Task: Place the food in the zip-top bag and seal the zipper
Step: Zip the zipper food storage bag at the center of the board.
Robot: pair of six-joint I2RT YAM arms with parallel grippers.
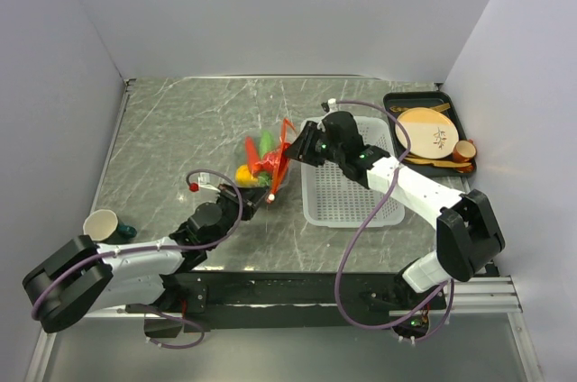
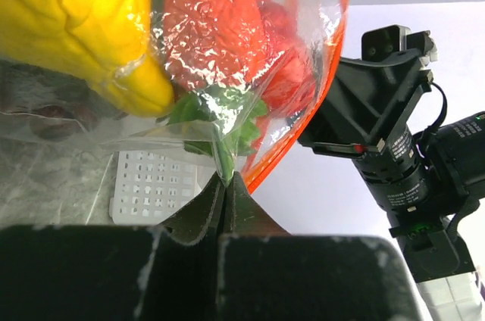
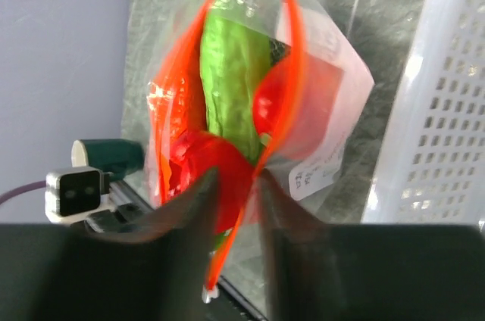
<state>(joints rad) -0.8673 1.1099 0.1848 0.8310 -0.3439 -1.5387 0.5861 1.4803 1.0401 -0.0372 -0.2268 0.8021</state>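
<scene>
Clear zip-top bag [image 2: 250, 94] pinched in clenched left claw [image 2: 227, 182], right claw [image 3: 236, 179] slightly parted around zipper [image 3: 293, 56]

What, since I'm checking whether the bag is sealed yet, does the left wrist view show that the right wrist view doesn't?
Only the left wrist: a yellow piece inside the zip-top bag, the left tool shut on the bag's film, and the right arm's camera beyond.

Only the right wrist: the zipper with its two strips apart, so the mouth is unsealed, the right tool open with one strip running between its jaws, and a dark green object.

Both: the bag, red and green pieces, orange-red zipper, and the white basket.
</scene>
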